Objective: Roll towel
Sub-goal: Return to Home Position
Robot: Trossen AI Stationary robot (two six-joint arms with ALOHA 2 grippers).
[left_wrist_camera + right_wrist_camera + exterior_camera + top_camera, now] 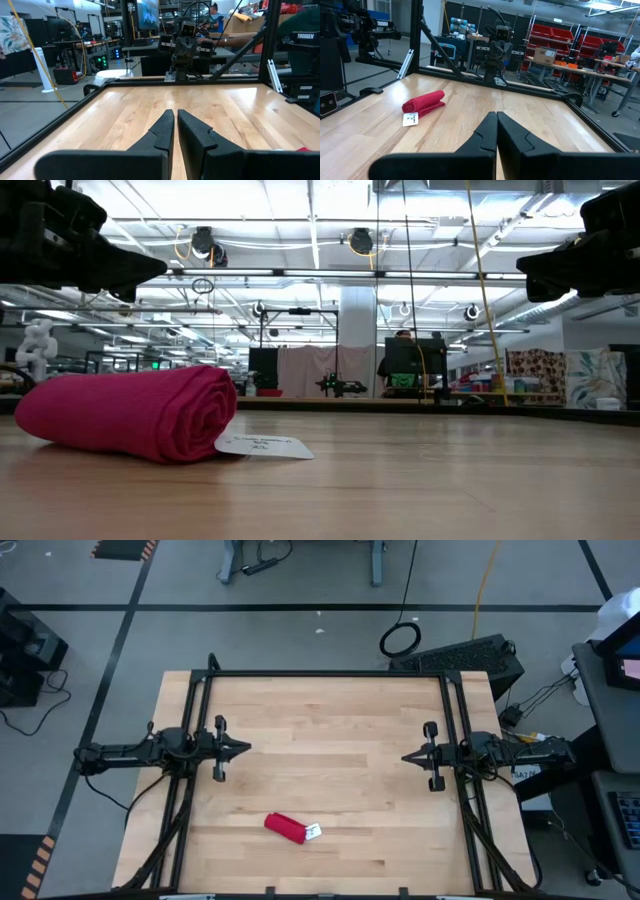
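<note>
One rolled red towel (285,828) near the table's (330,710) edge, one white tag (312,832) (print unreadable), two empty grippers at opposite sides, left gripper (243,749) and right gripper (407,756) both pinched together, TROSSEN label (304,36) beyond.

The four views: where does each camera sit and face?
High view: overhead, looking down; both arms, left gripper, right gripper.
Low view: table height, looking across; arms above.
Left wrist view: over its shut fingers toward the right arm.
Right wrist view: likewise toward the left arm.
High, low, right wrist share the towel.
</note>
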